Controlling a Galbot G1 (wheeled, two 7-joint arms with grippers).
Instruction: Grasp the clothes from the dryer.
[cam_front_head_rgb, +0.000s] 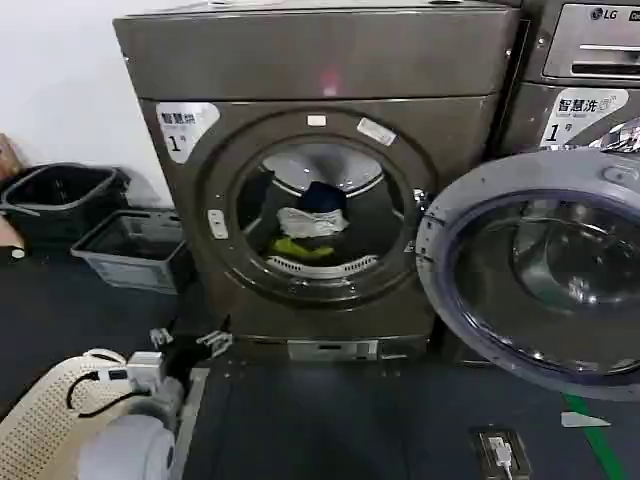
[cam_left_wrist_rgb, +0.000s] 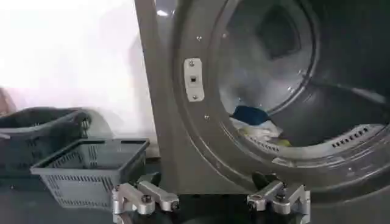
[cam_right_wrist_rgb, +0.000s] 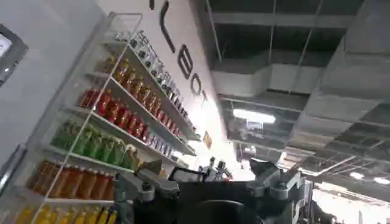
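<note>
nearest in the head view, the left arm comes in low at the left edge, a black cable on its wrist and a cream perforated basket beside it. the left gripper (cam_front_head_rgb: 190, 342) sits low, just before the dryer's (cam_front_head_rgb: 320, 70) lower left corner, above the dark floor (cam_front_head_rgb: 330, 430). its two fingers (cam_left_wrist_rgb: 145, 196) stand spread wide, with nothing between them (in the left wrist view the tips frame the bottom of the porthole rim). the gripper is outside the drum and well short of the clothes.

a small black plate with a cable lies on the floor at the lower right, near a strip of green tape.

the dryer's round door (cam_front_head_rgb: 535, 270) hangs swung open to the right, its glass facing the camera. the porthole is uncovered. inside, the clothes (cam_front_head_rgb: 312, 225) lie in a small pile at the bottom of the drum: dark blue on top, white-grey in the middle, yellow-green lowest, resting near the perforated lifter. a white "1" sticker sits on the upper left of the front panel and a dim red light glows above the porthole.

left of the dryer, against the white wall, stand a grey basket (cam_front_head_rgb: 135, 248) and a darker basket (cam_front_head_rgb: 60, 200) behind it. to the right is a silver lg machine (cam_front_head_rgb: 590, 60).

the right gripper (cam_right_wrist_rgb: 210, 182) points upward toward a ceiling and shelves of bottles (cam_right_wrist_rgb: 109, 115), its fingers spread and empty.
</note>
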